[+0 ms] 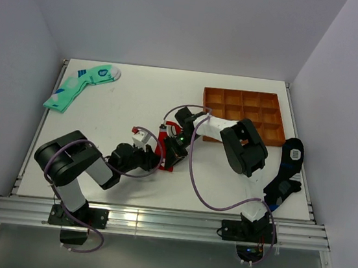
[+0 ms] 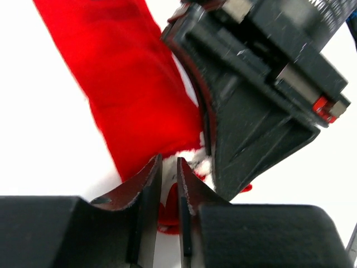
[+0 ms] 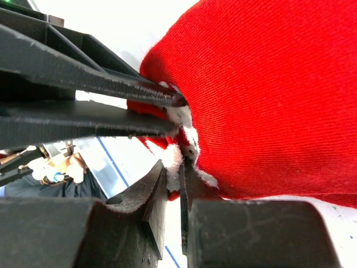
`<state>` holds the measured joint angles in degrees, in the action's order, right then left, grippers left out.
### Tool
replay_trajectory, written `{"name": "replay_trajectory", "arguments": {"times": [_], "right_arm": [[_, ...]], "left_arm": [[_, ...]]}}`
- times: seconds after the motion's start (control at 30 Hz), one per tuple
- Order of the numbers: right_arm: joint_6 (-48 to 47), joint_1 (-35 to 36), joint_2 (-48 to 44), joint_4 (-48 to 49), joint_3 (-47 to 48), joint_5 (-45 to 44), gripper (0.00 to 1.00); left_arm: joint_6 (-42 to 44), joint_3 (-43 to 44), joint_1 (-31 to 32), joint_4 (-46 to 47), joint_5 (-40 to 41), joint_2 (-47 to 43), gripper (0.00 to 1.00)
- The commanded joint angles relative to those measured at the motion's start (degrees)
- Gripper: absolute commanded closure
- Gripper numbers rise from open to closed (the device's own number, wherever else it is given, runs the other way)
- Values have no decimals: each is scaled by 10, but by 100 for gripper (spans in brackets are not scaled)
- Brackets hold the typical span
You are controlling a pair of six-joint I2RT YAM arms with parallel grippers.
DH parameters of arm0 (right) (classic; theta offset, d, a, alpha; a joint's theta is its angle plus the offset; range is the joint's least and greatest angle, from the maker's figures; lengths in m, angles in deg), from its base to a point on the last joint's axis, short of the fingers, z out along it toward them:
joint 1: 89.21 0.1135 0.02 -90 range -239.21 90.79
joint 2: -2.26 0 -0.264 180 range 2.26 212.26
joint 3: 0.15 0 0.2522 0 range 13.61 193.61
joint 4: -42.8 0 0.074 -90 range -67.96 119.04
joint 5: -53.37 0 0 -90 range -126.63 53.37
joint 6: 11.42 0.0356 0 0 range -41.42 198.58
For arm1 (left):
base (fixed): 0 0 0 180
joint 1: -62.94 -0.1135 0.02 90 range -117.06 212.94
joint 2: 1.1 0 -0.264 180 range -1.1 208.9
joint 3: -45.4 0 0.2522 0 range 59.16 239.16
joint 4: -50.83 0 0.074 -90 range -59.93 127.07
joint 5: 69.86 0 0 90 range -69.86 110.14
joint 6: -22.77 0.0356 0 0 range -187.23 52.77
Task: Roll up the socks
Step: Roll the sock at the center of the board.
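Mid-table: soft knit red socks (image 3: 268, 95), white-flecked edge, pinched by right gripper (image 3: 174, 170).

Bright, even overhead light fills the sharp top view, leaving only soft, faint shadows on the white table (image 1: 137, 103) and a pale glare streak along the metal rail (image 1: 155, 221) at its near edge. In the left wrist view the tabletop is blown out to featureless white and in both wrist views the socks (image 2: 128, 84) glow saturated red. The left wrist view is smeared with blur, while the right wrist view shows the knit weave crisply.
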<state>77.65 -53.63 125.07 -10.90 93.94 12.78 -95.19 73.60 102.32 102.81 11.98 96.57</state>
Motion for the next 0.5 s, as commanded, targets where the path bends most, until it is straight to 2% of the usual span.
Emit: {"name": "replay_trajectory", "arguments": {"times": [0.0, 0.03, 0.13, 0.17, 0.2, 0.47], "right_arm": [[1, -3, -26, 11, 0, -5, 100], [4, -2, -27, 12, -1, -5, 100], [5, -5, -25, 8, 5, -5, 100], [5, -5, -24, 8, 8, -6, 100], [5, -5, -24, 7, 9, -6, 100], [6, -7, -19, 0, 18, -7, 100]], "left_arm": [[-9, -17, -4, 23, 13, -11, 78], [-9, -19, -4, 25, 10, -14, 78], [-16, -34, -4, 42, 5, -19, 70], [-17, -43, -4, 57, 3, -20, 60], [-19, -48, -4, 64, -1, -23, 58], [-29, -65, -27, 126, -57, -9, 55]]}}
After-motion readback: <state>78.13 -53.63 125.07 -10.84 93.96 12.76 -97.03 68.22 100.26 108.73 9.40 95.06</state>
